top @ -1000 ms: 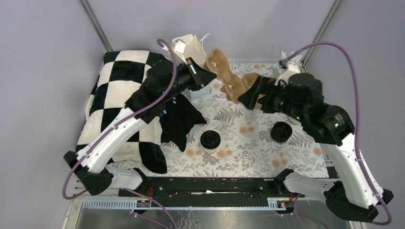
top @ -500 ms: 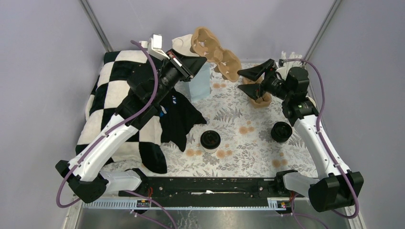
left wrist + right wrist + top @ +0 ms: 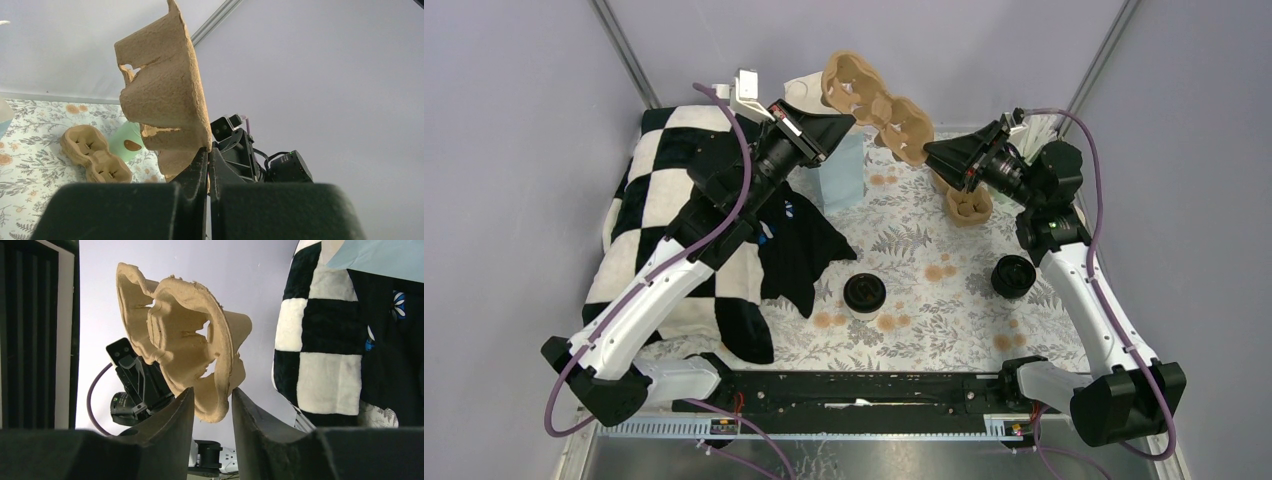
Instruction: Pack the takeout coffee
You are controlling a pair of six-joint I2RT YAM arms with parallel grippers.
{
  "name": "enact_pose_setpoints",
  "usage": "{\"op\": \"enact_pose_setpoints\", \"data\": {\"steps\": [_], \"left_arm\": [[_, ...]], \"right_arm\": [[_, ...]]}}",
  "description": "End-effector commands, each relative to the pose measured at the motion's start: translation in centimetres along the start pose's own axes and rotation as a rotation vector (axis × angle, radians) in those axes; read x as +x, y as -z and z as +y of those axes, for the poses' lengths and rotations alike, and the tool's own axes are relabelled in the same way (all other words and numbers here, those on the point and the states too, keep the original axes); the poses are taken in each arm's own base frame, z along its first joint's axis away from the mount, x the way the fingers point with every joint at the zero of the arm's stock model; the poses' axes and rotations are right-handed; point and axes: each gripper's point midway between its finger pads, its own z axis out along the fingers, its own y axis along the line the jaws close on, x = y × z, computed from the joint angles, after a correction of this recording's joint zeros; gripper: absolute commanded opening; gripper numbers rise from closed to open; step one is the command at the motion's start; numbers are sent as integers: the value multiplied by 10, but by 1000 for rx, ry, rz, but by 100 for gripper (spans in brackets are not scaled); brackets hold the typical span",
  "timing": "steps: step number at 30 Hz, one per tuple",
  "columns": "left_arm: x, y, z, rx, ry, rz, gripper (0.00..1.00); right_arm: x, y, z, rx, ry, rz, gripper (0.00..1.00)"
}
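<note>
Two takeout coffee cups with round black lids stand on the floral cloth, one in the middle point(image 3: 864, 292) and one to the right point(image 3: 1014, 275). Neither gripper is near them. My left gripper point(image 3: 836, 118) point(image 3: 207, 150) is shut on the edge of a brown pulp cup carrier point(image 3: 874, 100) point(image 3: 165, 85) and holds it aloft at the back. My right gripper point(image 3: 932, 153) point(image 3: 212, 400) is half open. Its fingertips stand either side of the carrier's point(image 3: 185, 345) far end, with a gap still showing.
A second pulp carrier point(image 3: 969, 205) point(image 3: 95, 155) lies on the cloth under the right gripper. A pale blue bag point(image 3: 842, 175) stands below the left gripper. A black garment point(image 3: 799, 250) and a black-and-white chequered blanket point(image 3: 664, 200) cover the left side.
The left arm has lifted the carrier up and back. The right gripper has moved over to the carrier's end, and its jaws have narrowed from wide open.
</note>
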Motion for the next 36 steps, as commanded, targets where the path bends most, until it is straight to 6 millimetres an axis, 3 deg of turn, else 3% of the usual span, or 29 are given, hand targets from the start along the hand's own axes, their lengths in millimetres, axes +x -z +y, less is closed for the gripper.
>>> {"op": "enact_pose_setpoints", "data": {"steps": [1, 9, 16, 18, 19, 20, 21, 22, 23, 25, 30, 36], "left_arm": [[-9, 3, -17, 82, 17, -18, 0], [-6, 6, -17, 90, 34, -6, 0], [-4, 6, -11, 72, 40, -5, 0], [-4, 4, -2, 19, 36, 2, 0], [-1, 5, 10, -47, 33, 23, 4], [-1, 6, 26, -136, 29, 23, 18], [-3, 9, 44, -237, 20, 12, 41], [-2, 14, 62, -340, 10, 17, 63], [-3, 20, 81, -442, -3, 16, 80], [-6, 31, 111, -599, -44, 41, 96], [-16, 30, 175, -810, -125, 167, 99], [-48, -1, 237, -879, -244, 154, 99]], "right_arm": [[4, 4, 11, -51, 52, 7, 40], [0, 2, 10, -56, 51, -5, 32], [3, 5, 18, -71, 62, -1, 0], [2, 8, 19, -47, 96, -23, 0], [1, 10, 18, -16, 119, -43, 0], [-1, 14, 14, 29, 154, -66, 0], [-4, 19, 7, 107, 188, -102, 0], [-7, 30, -14, 258, 192, -135, 0], [-12, 41, -19, 342, 252, -166, 0], [-18, 64, -23, 482, 381, -207, 0], [-26, 115, -3, 651, 595, -305, 0], [-26, 150, 10, 759, 724, -337, 0]]}}
